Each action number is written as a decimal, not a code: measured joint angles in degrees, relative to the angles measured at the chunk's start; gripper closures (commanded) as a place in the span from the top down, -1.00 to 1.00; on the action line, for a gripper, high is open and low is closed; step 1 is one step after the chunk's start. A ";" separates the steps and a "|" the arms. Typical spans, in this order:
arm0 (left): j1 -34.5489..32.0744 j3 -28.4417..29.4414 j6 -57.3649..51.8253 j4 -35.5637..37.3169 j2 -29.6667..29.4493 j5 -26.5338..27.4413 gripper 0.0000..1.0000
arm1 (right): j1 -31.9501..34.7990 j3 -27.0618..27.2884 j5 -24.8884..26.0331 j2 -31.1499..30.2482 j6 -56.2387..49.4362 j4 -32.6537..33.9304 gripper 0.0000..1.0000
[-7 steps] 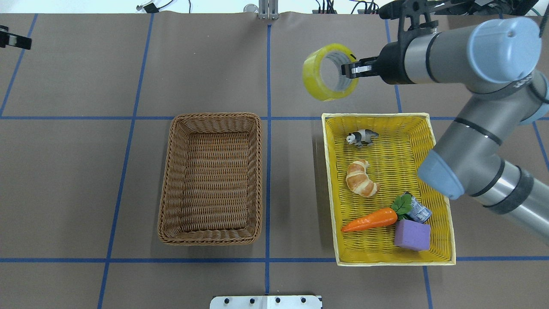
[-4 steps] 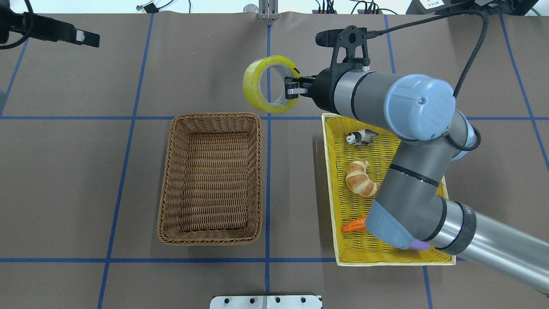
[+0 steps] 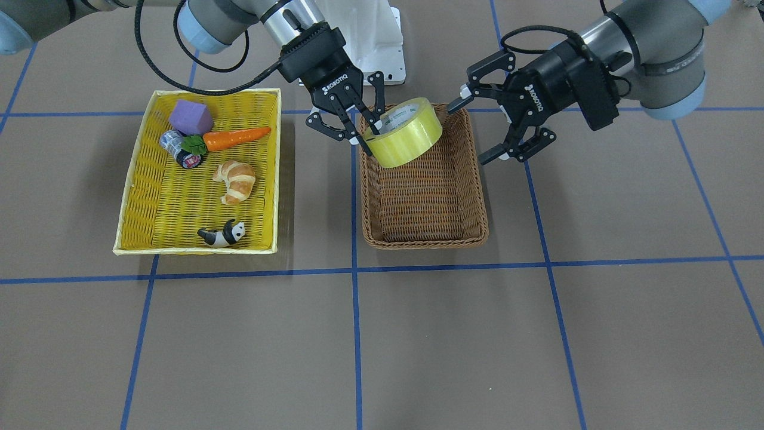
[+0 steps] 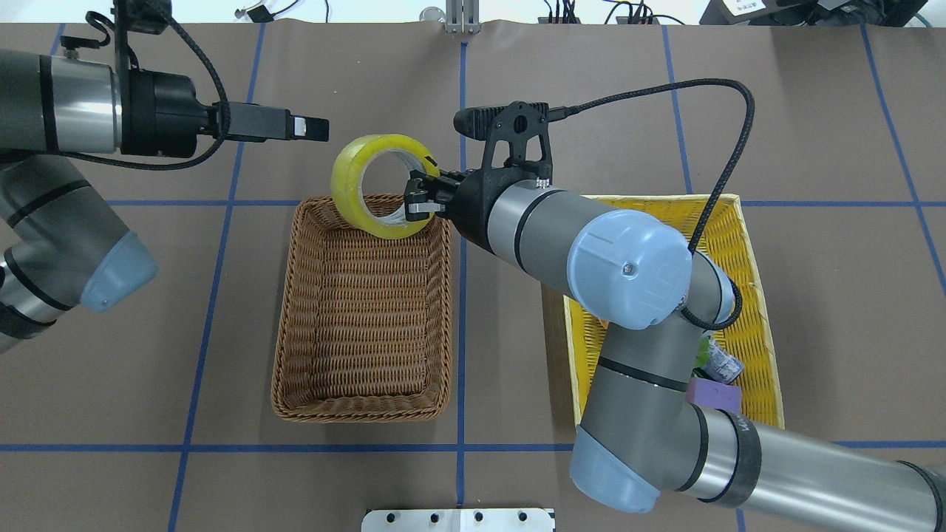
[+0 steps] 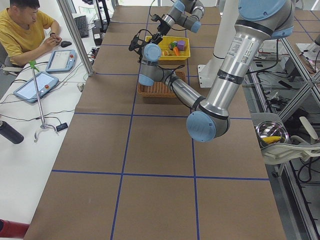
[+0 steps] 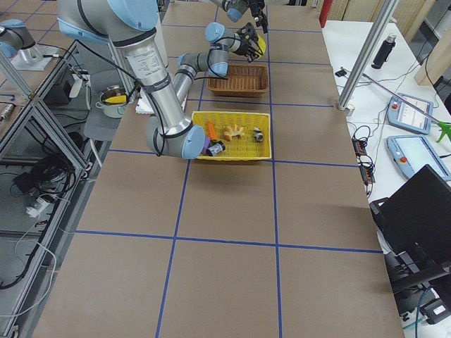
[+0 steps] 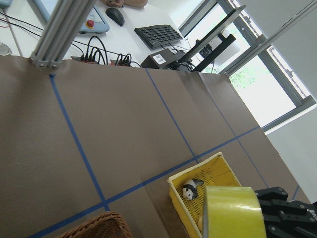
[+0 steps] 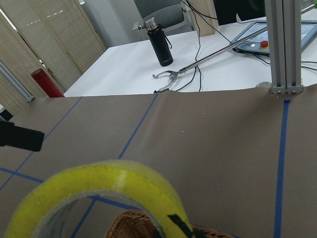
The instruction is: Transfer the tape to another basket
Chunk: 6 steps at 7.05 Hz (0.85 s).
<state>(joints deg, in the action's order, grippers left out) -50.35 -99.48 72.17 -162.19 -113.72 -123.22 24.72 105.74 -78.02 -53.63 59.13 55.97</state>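
While the right pincer is clamped on the tape, we find the roll raised in the air over the wicker basket, tilted and apart from the weave. One finger passes through the core; the other presses on the outer wall.

We note the left pincer just beside the basket on its far side from the right arm. Its fingers are spread wide, hold nothing, and face the roll.

Near the wicker basket, on the right arm's side, stands a yellow basket. It holds a purple block, a carrot, a sushi-roll toy, a croissant and a panda figure. In the overhead view the right arm covers most of this basket.

The tape is a wide ring of translucent yellow film on a pale core. The wicker basket is dark brown, rectangular, with rounded corners and raised sides. The yellow basket is larger, with an open weave. The table has a matt brown cover crossed by blue lines.
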 measured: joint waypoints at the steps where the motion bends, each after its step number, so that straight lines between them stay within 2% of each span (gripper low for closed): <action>1: 0.72 -0.58 1.13 -0.20 -0.13 0.55 0.98 | -0.69 0.01 0.10 0.12 -0.12 0.06 -1.00; 4: 2.42 -1.05 2.00 -0.15 -0.18 0.86 0.96 | -1.22 0.07 0.15 1.07 -0.59 0.30 -1.00; 5: 3.13 -0.99 2.01 -0.14 -0.18 1.02 0.35 | -1.25 0.08 0.13 1.32 -0.70 0.35 -1.00; 6: 3.99 -0.96 2.04 -0.14 -0.19 1.60 -0.99 | -1.24 0.11 0.09 1.41 -0.77 0.34 -0.27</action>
<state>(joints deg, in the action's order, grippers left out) -46.36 -100.44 74.20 -162.33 -113.91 -121.62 23.48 105.85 -77.93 -52.21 58.36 56.31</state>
